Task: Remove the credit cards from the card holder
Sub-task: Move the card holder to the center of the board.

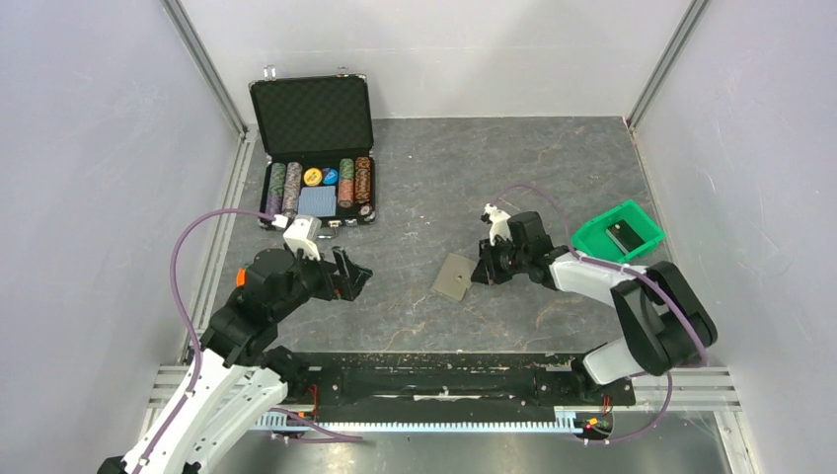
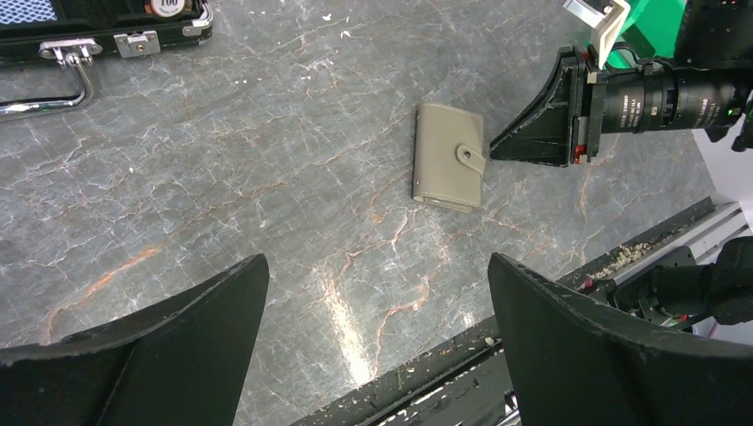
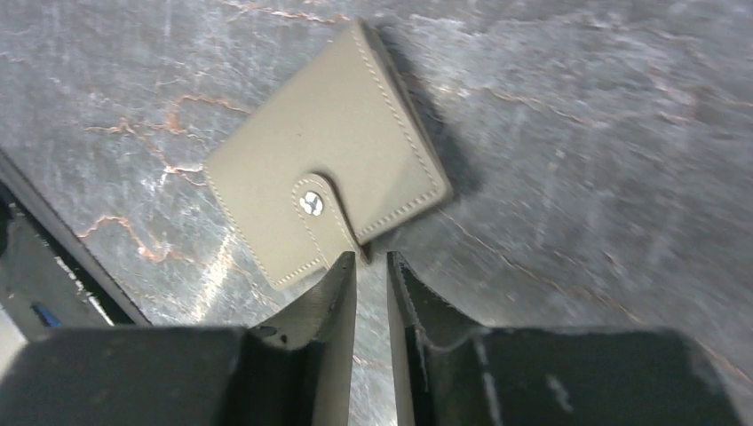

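The card holder [image 1: 455,277] lies folded shut on the table, a tan wallet whose strap is snapped down over its face [image 3: 324,160]. No credit cards show; whatever is inside is hidden. My right gripper [image 3: 371,259] is low at the wallet's right edge with its tips right by the strap's end. Its jaws are drawn together to a thin slit with nothing between them. In the left wrist view the wallet [image 2: 448,157] sits ahead with the right gripper [image 2: 495,153] pointing at it. My left gripper [image 1: 350,276] hovers open to the wallet's left, well apart from it.
An open black chip case [image 1: 316,148] stands at the back left, its handle and latch in the left wrist view [image 2: 107,35]. A green bin [image 1: 618,235] sits behind the right arm. The black base rail [image 1: 444,380] runs along the near edge.
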`<action>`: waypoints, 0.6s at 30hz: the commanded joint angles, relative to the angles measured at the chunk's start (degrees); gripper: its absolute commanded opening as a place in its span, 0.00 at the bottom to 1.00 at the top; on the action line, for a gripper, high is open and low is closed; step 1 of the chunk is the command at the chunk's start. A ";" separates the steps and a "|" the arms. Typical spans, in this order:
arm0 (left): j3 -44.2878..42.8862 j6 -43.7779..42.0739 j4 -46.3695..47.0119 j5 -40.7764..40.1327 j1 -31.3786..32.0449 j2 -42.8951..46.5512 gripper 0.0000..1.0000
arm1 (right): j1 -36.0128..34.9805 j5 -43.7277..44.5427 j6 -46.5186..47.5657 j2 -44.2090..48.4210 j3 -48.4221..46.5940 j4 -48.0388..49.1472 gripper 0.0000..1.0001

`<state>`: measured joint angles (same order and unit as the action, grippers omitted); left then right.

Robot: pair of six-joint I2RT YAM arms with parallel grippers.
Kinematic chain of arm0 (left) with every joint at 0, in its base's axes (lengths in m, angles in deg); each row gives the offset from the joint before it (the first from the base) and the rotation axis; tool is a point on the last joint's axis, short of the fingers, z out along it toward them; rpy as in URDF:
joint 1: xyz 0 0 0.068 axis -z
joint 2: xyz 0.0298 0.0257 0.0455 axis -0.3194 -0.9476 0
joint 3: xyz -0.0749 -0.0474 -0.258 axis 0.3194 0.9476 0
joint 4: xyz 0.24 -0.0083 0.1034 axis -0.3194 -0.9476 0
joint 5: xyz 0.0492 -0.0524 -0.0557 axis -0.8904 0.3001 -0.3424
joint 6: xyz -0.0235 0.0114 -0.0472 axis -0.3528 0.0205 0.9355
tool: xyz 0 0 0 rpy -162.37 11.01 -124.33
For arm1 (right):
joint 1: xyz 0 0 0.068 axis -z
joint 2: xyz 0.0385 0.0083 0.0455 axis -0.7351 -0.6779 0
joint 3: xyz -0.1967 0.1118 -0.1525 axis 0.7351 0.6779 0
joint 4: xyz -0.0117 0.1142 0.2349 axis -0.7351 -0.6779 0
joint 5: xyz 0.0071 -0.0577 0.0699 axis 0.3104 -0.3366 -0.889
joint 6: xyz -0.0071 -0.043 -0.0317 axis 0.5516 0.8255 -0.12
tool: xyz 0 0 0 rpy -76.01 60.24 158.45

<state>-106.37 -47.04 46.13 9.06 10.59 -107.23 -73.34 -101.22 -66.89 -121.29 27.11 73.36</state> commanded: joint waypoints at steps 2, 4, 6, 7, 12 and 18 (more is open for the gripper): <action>-1.50 -0.23 0.53 -0.49 -0.30 1.75 1.00 | -0.89 11.85 -0.91 6.57 -3.62 -9.26 0.31; -1.54 -0.18 0.58 -0.45 -0.30 1.93 1.00 | -2.60 16.28 -4.44 8.36 -4.42 -10.40 0.37; -1.58 -0.10 0.53 -0.76 -0.29 1.98 1.00 | -4.38 19.91 -8.15 9.22 -5.25 -11.76 0.39; -1.52 -0.10 0.53 -0.79 -0.25 2.11 1.00 | -5.36 22.51 -10.27 9.39 -5.76 -12.55 0.38; -1.49 -0.08 0.53 -1.05 -0.28 2.84 1.00 | -12.14 34.60 -22.62 9.31 -6.53 -14.56 0.38; -1.45 0.01 0.53 -0.85 -0.30 3.43 1.00 | -18.35 41.38 -29.55 5.50 -9.84 -15.07 0.38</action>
<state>-106.37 -47.04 46.15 8.47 10.59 -104.35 -88.95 -68.15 -89.10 -113.40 21.98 58.76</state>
